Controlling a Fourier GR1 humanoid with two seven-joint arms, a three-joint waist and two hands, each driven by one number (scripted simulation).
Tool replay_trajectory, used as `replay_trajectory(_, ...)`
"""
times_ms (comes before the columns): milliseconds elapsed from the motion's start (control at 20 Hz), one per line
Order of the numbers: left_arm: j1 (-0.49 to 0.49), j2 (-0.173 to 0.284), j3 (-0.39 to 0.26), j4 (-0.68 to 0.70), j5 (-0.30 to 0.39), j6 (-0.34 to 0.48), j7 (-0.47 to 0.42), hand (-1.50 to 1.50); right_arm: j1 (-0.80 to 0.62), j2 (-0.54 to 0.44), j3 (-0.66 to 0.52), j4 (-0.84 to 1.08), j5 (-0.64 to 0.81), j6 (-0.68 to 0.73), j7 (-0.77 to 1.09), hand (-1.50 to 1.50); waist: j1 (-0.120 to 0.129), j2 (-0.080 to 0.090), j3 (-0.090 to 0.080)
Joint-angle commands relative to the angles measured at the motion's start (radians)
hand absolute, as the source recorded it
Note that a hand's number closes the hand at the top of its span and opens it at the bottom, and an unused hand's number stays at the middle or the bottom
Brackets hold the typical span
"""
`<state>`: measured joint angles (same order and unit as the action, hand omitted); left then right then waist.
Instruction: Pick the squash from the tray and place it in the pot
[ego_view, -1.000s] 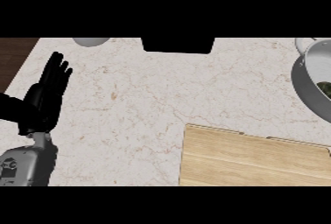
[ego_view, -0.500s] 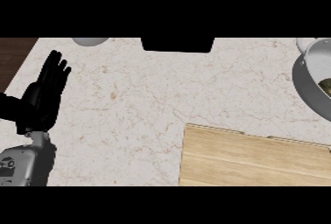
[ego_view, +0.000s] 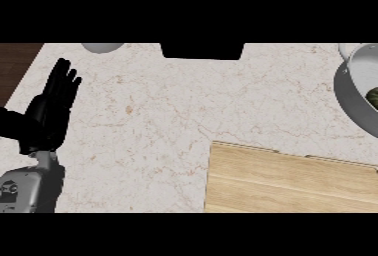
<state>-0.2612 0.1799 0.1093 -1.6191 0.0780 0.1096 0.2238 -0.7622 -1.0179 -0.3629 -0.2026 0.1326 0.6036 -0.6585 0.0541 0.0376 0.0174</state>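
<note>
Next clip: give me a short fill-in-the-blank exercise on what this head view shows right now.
1. The left robot hand rests with its fingers ____.
2. The wooden tray lies at the view's lower ____.
3. The pot sits at the view's ____ edge.
4. The dark green thing lies inside the ____.

Missing words: straight; right; right; pot

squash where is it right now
In the head view the squash is a dark green sliver at the far right edge, inside the pot, above the wooden tray.
</note>
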Motion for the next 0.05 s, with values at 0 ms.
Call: replay_trajectory(0,0.030,0.003,0.011,-0.009,0.012,-0.010,-0.018,0.00,0.042,-0.020,-0.018,0.006,-0.027,0.194,-0.129,-1.50,-0.001,-0.006,0.000)
